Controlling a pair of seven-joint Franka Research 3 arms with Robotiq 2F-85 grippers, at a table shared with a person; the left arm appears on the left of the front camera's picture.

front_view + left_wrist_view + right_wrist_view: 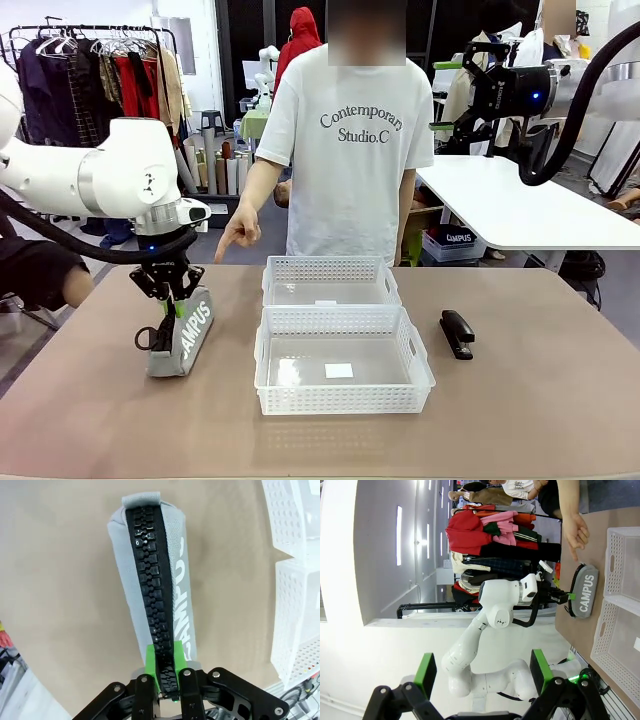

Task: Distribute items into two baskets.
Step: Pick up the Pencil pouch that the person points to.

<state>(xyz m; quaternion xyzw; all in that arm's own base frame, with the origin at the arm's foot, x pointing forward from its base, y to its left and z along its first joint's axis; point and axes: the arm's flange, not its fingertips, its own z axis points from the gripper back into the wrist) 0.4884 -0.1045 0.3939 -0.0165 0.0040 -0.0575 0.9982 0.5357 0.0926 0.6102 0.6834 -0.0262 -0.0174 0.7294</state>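
Jaws of the left gripper (pixel 169 314) clamp the pouch (pixel 190 338) near the left edge of the table (pixel 110 425), and the right gripper (pixel 482 674) is open.

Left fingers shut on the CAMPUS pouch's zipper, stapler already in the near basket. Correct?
No: front view shows the black stapler on the table right of the near basket, not in it. Left fingers are shut on the zipper of the CAMPUS pouch.

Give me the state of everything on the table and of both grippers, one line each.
pouch: zipped shut, standing on edge, pinched at its zipper.
left gripper: shut on the pouch.
right gripper: open, holding nothing.
stapler: closed, lying flat, untouched.
near basket: empty.
far basket: empty.
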